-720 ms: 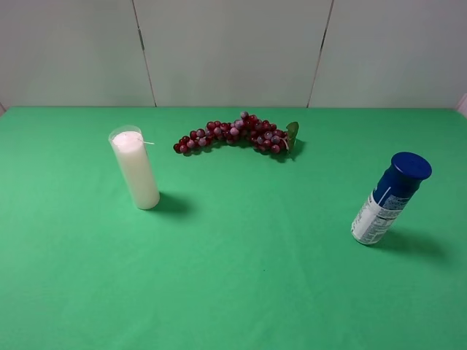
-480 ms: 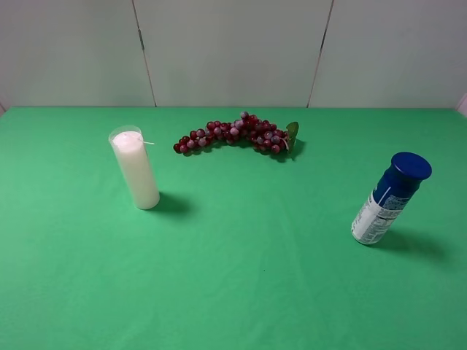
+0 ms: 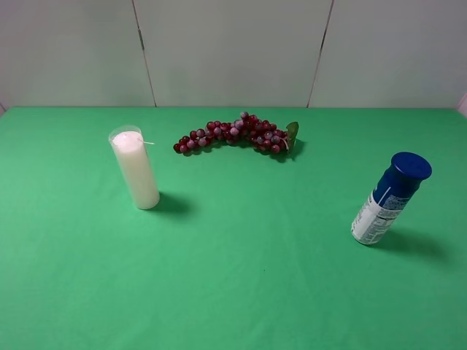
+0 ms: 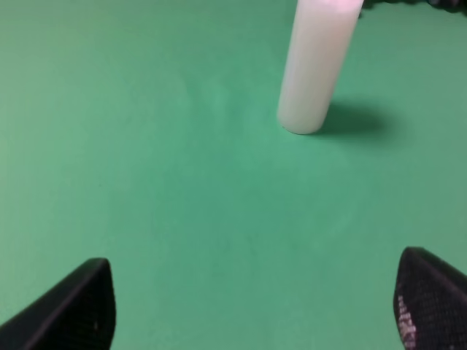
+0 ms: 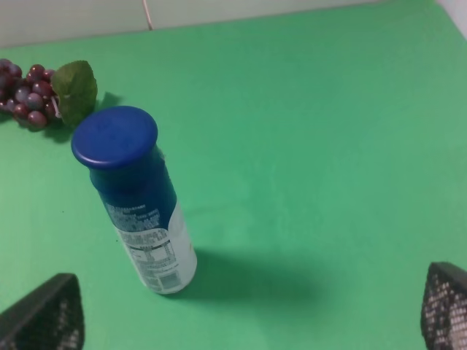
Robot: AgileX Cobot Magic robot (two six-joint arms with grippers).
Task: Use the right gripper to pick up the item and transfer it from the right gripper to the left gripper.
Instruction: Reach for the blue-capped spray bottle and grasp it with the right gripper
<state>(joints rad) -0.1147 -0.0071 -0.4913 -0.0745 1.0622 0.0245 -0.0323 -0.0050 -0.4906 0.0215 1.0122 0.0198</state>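
The spray can [image 3: 388,197], with a dark blue cap and a white-and-blue label, stands upright at the right of the green table. It also shows in the right wrist view [image 5: 137,197]. My right gripper [image 5: 248,321] is open, its black fingertips [image 5: 44,317] wide apart, set back from the can and apart from it. My left gripper [image 4: 255,306] is open over bare cloth, short of the candle. Neither gripper shows in the exterior high view.
A white candle in clear glass [image 3: 135,168] stands at the left and shows in the left wrist view [image 4: 317,62]. A bunch of red grapes with a leaf [image 3: 237,133] lies at the back middle. The green table cloth [image 3: 248,270] ends at a pale wall.
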